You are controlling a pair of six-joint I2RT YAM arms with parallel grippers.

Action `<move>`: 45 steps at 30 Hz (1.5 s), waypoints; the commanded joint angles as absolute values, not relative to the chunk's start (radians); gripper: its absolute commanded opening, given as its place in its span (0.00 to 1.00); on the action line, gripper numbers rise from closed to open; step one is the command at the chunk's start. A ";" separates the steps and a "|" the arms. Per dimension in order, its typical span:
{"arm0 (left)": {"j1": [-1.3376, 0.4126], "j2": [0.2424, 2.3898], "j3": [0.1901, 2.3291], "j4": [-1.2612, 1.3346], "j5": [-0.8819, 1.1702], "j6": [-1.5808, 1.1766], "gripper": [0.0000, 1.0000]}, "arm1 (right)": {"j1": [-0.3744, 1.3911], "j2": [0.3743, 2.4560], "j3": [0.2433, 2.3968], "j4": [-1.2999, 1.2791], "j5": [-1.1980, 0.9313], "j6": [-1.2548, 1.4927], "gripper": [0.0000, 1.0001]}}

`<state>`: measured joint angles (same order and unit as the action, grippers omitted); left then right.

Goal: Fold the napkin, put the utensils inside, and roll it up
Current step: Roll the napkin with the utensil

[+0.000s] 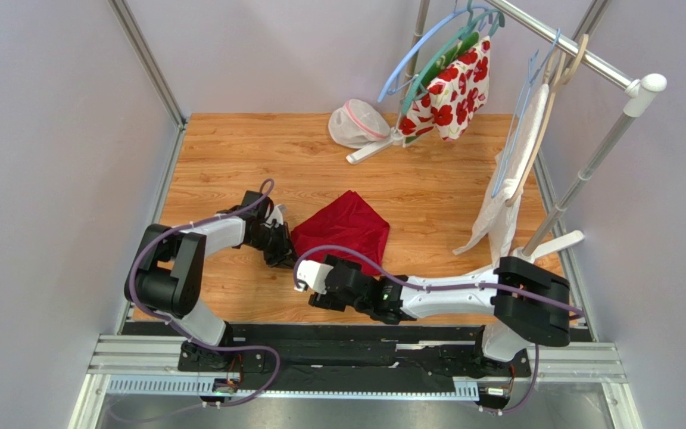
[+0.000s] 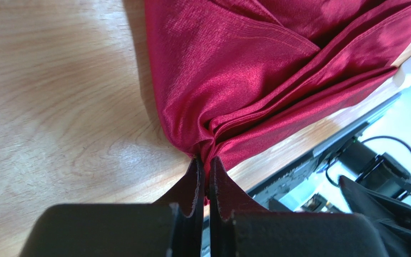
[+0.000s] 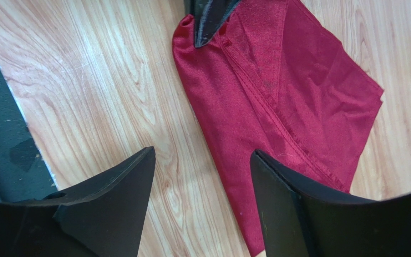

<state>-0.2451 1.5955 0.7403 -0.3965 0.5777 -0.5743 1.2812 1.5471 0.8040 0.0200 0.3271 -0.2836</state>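
Note:
The dark red napkin (image 1: 345, 229) lies folded and creased on the wooden table, in the middle of the top view. My left gripper (image 1: 281, 243) is shut on the napkin's left corner (image 2: 205, 150), the cloth bunching into pleats at its fingertips (image 2: 197, 171). My right gripper (image 3: 202, 152) stands open just above the table at the napkin's near edge (image 3: 245, 160), with only wood and cloth edge between its fingers. In the top view the right gripper (image 1: 320, 284) sits just in front of the napkin. The utensils are out of view.
A clothes rack (image 1: 579, 54) with hangers, a white cloth with red flowers (image 1: 449, 89) and a white towel (image 1: 503, 192) stands at the back right. A white bag (image 1: 357, 123) lies at the back. The black base rail (image 1: 355, 344) runs along the near edge.

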 commanded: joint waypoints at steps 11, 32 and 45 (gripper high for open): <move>-0.193 1.666 0.808 -0.630 0.686 -0.391 0.00 | 1.350 1.776 0.793 0.322 0.497 -0.448 0.68; -0.173 1.720 0.822 -0.680 0.776 -0.324 0.00 | 1.304 1.875 0.951 -0.056 0.154 -0.457 0.28; -0.172 1.700 0.857 -0.680 0.793 -0.314 0.28 | 1.232 1.931 1.129 -0.359 -0.149 -0.394 0.00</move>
<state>-0.1802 1.7229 0.8200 -0.6804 0.7731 -0.3313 1.2446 1.8729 1.1084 -0.1833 0.0235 -0.4454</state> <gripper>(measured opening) 0.152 0.022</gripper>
